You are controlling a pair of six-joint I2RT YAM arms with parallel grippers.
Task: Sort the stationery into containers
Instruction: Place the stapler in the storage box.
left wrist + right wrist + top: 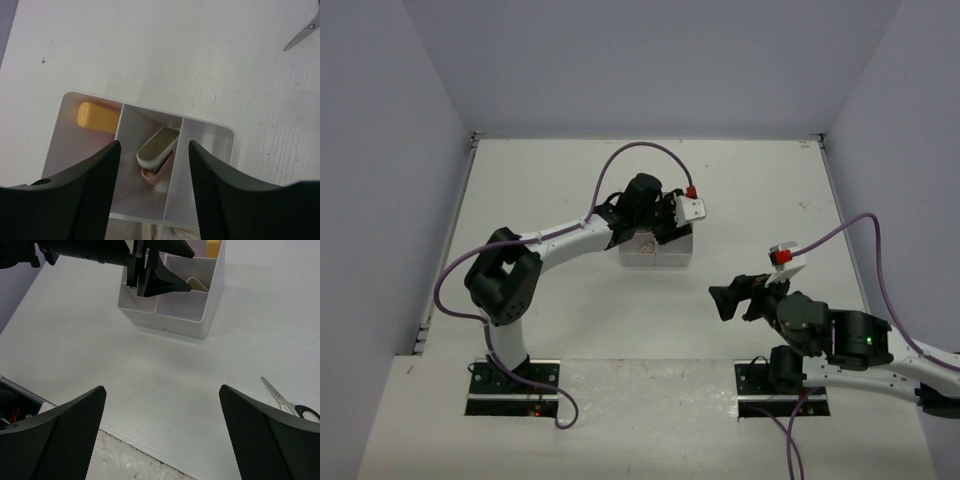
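Scissors (281, 399) lie on the tabletop close beside your right tool (162, 390), blades pointing toward the organizer (200, 325), handles nearest you. Right arm is nearer. Right tool is wide open, empty. Left tool (154, 145) hangs over the organizer, parted, holding nothing.

White divided organizer (220, 132) with orange marker (97, 117) in one compartment, tan eraser (157, 148) tilted in the next; scissors (280, 397) well apart.
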